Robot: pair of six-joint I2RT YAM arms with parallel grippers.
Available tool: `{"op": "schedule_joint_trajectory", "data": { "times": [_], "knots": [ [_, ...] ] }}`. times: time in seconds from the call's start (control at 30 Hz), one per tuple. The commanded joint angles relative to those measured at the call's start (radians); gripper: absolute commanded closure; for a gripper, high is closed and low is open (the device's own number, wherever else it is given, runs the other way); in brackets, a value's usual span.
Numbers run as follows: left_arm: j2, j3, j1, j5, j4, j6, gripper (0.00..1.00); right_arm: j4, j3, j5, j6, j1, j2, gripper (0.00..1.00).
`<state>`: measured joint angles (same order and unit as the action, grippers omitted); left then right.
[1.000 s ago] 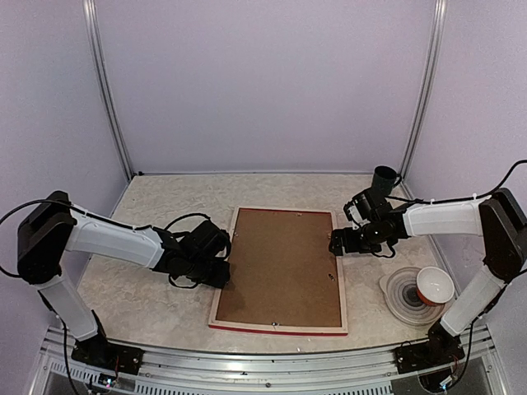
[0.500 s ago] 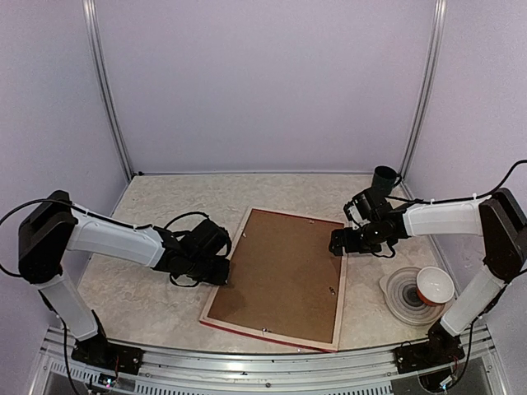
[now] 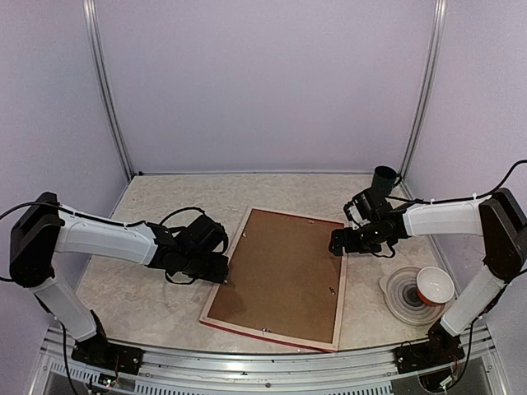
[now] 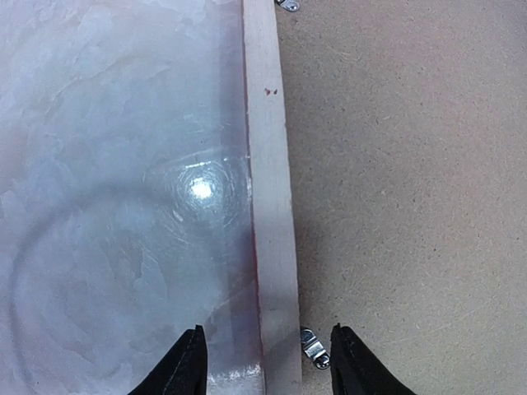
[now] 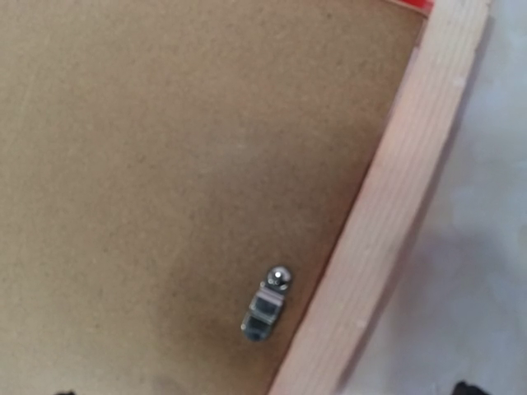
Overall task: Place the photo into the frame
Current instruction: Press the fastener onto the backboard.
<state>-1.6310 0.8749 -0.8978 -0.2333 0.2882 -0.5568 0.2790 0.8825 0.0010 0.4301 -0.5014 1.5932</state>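
I count one frame (image 3: pixel 340 288) face down, backing board (image 3: pixel 284 267) inside; one dark cup (image 3: pixel 384 176) and one bowl (image 3: pixel 435 285) beside it. Left gripper (image 4: pixel 265 346) spread astride the rim, right gripper (image 3: pixel 333 243) wide

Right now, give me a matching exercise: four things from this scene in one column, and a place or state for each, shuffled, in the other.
1. large rectangular frame with pale wood rim
2. left claw
3. red-and-white bowl
4. dark cylindrical cup

A. farthest back on the right
B. open, one finger either side of the frame's left rim
C. face down mid-table, brown backing board up
D. resting on a stack of pale dishes

Pairs: 1-C, 2-B, 3-D, 4-A
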Motion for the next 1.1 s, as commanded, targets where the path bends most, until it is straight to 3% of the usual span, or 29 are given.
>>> {"op": "schedule_joint_trajectory", "data": {
  "times": [0.0, 0.3, 0.77, 0.87, 1.07],
  "knots": [
    [-0.009, 0.029, -0.015, 0.011, 0.037, 0.001, 0.49, -0.013, -0.008, 0.003, -0.006, 0.011, -0.009, 0.01],
    [-0.095, 0.015, -0.024, 0.019, 0.013, -0.004, 0.53, -0.018, -0.018, 0.002, -0.008, 0.012, -0.009, 0.01],
    [-0.135, 0.033, -0.026, -0.004, 0.02, -0.008, 0.88, -0.016, -0.015, 0.002, -0.014, 0.014, -0.009, 0.01],
    [-0.131, 0.035, -0.027, -0.001, 0.02, -0.012, 0.88, -0.013, -0.009, 0.003, -0.015, 0.014, -0.008, 0.01],
    [-0.089, 0.057, -0.027, -0.053, 0.039, -0.021, 0.59, -0.01, 0.0, 0.001, -0.013, 0.015, -0.005, 0.01]
  ]
}}
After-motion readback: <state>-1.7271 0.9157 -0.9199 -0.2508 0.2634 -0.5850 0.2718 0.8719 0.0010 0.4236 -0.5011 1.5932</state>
